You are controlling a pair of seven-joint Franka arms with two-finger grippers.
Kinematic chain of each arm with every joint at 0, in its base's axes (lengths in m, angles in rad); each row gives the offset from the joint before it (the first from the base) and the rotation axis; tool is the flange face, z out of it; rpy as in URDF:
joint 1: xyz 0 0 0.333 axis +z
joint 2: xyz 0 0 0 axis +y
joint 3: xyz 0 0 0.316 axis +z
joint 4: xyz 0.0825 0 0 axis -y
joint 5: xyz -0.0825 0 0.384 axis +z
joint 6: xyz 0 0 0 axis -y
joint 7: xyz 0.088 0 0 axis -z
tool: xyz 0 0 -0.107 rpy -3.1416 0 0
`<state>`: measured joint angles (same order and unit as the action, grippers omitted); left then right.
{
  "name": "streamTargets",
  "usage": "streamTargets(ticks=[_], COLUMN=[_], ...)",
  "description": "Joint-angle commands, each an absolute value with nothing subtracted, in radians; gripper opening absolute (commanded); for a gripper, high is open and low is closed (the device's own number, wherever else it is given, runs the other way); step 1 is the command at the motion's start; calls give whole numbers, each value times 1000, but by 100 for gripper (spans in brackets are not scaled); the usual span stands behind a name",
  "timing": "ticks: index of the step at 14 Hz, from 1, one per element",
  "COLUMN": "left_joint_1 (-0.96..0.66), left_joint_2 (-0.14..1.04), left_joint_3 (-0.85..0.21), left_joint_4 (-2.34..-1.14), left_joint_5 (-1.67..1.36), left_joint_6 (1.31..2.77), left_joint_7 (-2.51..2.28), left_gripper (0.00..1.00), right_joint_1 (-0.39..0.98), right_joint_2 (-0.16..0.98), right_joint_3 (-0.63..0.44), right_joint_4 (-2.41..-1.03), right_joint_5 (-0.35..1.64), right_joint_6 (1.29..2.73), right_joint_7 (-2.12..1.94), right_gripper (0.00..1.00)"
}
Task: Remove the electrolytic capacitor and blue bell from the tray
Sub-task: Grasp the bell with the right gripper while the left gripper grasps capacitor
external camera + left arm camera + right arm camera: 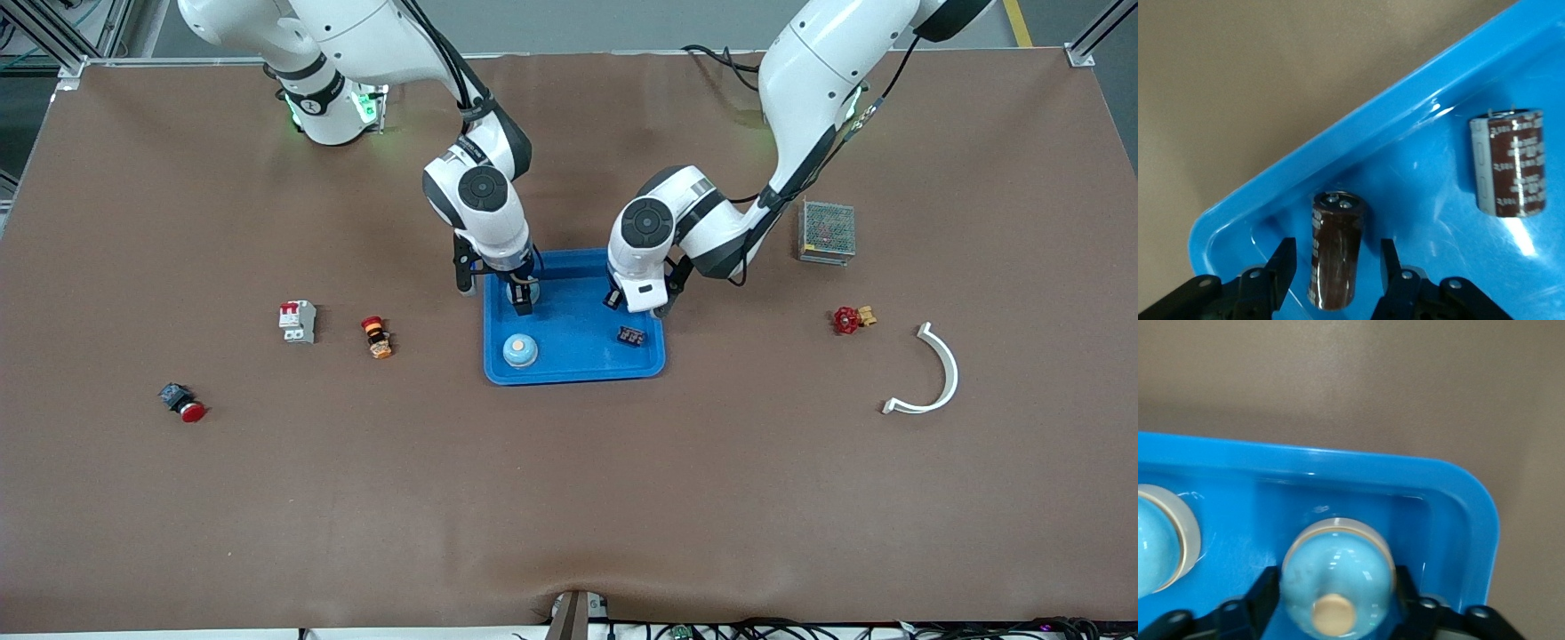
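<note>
**Both my grippers down in the blue tray**

Read the tray point(573, 377) as a clock face, with twelve toward my bases. My right gripper point(1337, 577) is at about ten o'clock, closing on a pale blue bell point(1338, 553) that sits on the tray floor. My left gripper point(1336, 248) is at about two o'clock, fingers released and straddling a brown capacitor point(1338, 227) lying on its side without touching it. A second bell point(520, 350) rests at seven o'clock and a second capacitor point(1509, 163) at four.
</note>
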<state>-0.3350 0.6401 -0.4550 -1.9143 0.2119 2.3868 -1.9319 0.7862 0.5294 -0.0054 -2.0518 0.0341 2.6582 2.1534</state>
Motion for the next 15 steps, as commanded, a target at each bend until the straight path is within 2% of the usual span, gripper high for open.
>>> streamTargets(ticks=[1,3,4,6,9,13,15], left_joint_1=[-348,-348,-347,-347,-345,-328,-289], left_joint_2=[660,652,650,635,583,540,493], left_joint_3=[-448,-449,-449,-449,-451,-457,-457], left_joint_4=[-1898,-1894,-1885,-1870,-1827,-1750,-1750], left_joint_5=[245,248,249,249,262,305,299], left_joint_6=[2398,2398,2392,2385,2289,2099,2062], left_joint_7=[-1965,-1960,-1957,-1953,-1947,-1883,-1809], left_gripper=[39,7,0,0,0,0,0], right_joint_1=[802,804,804,804,802,764,750], right_joint_2=[555,557,555,543,528,505,499], right_joint_3=[-17,-15,-15,-12,-8,9,8], right_joint_4=[-2019,-2013,-2008,-1985,-1867,-1821,-1807], right_joint_5=[-63,-83,-83,-77,-66,-64,-8], right_joint_6=[2666,2655,2649,2605,2386,2333,2263], right_joint_7=[2169,2175,2177,2174,2163,2108,1881], right_gripper=[1,0,0,0,0,0,0])
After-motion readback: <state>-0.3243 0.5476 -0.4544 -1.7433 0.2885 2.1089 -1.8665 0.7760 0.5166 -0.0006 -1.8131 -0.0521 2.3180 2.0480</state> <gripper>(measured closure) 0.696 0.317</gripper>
